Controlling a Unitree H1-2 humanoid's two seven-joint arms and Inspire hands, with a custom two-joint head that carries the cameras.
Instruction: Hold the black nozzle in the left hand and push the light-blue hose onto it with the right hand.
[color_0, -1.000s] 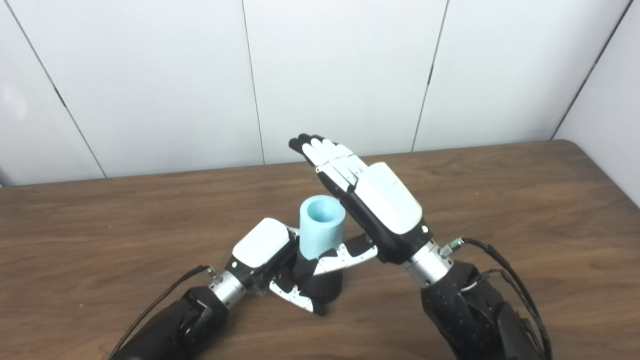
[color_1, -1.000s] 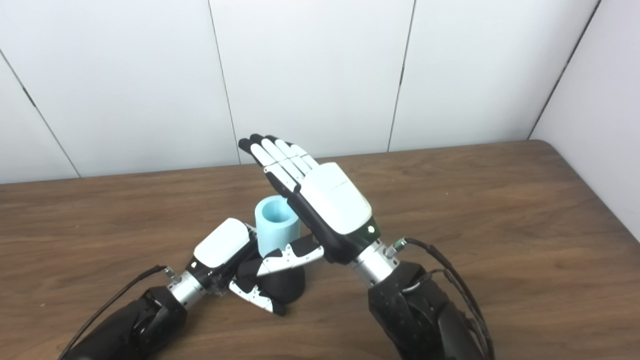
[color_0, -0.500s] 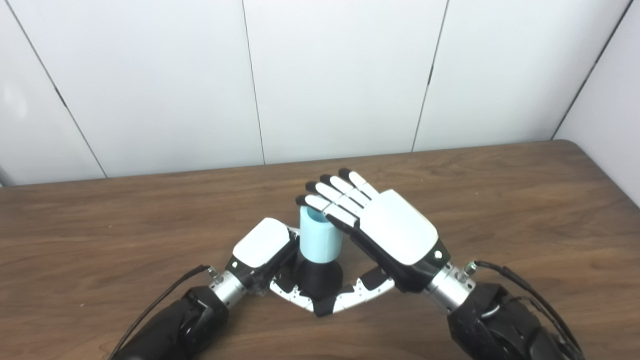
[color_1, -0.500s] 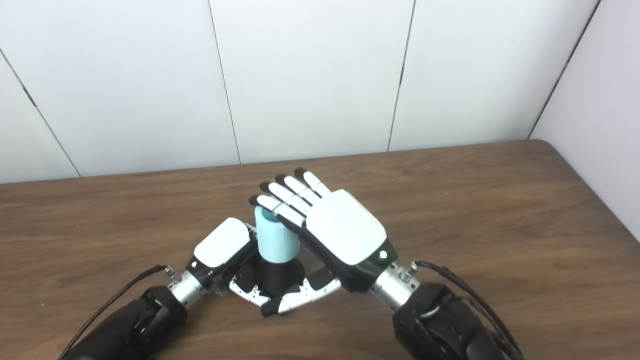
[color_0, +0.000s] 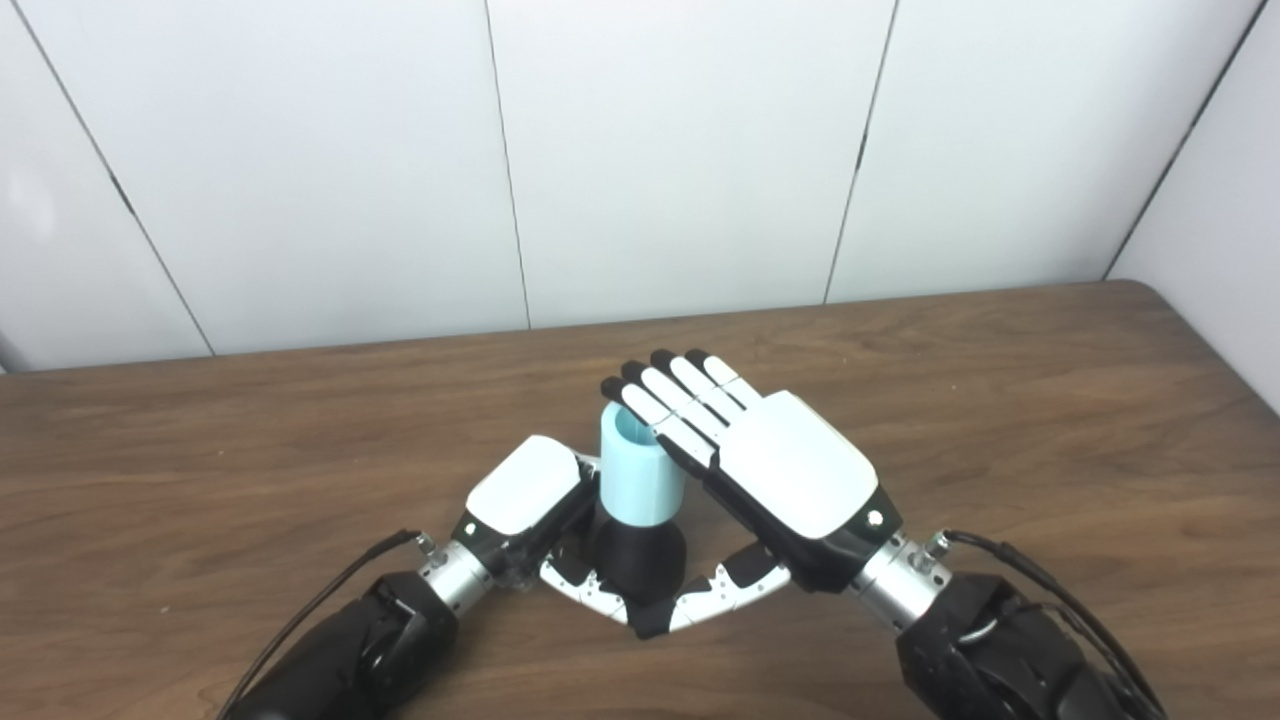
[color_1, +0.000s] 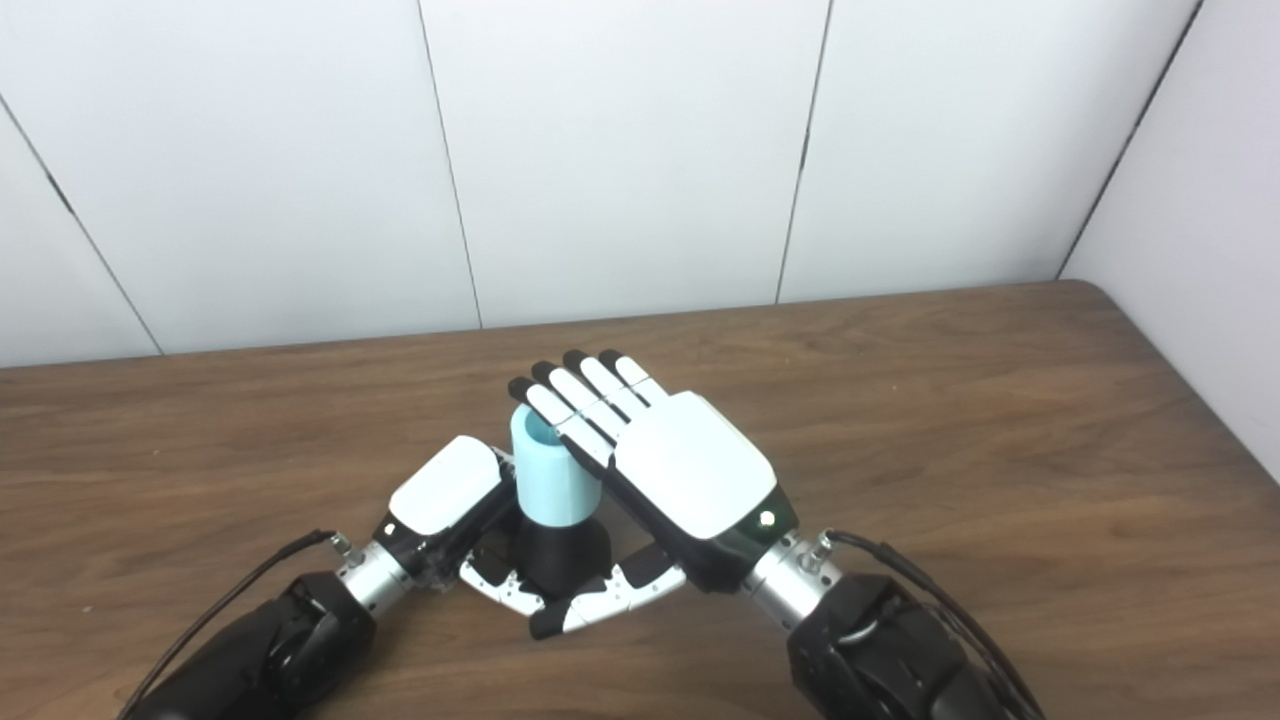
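Two hands at work on brown wooden bench (color_0: 1000, 400): left hand (color_0: 525, 495) closed round black flared plastic nozzle (color_0: 637, 555), steadying it upright; right hand (color_0: 770, 465) flat, fingers spread, holding nothing, pressing down on short light-blue tubular hose (color_0: 640, 475) seated atop nozzle.

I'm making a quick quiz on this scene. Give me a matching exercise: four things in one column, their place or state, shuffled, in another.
Things:
1. light-blue hose
2. black nozzle
3. left hand
4. right hand

States:
A. flat, fingers extended over the hose's open top
B. wrapped around the dark base
C. standing upright on the nozzle
D. under the hose, on the table

Pairs: 1-C, 2-D, 3-B, 4-A
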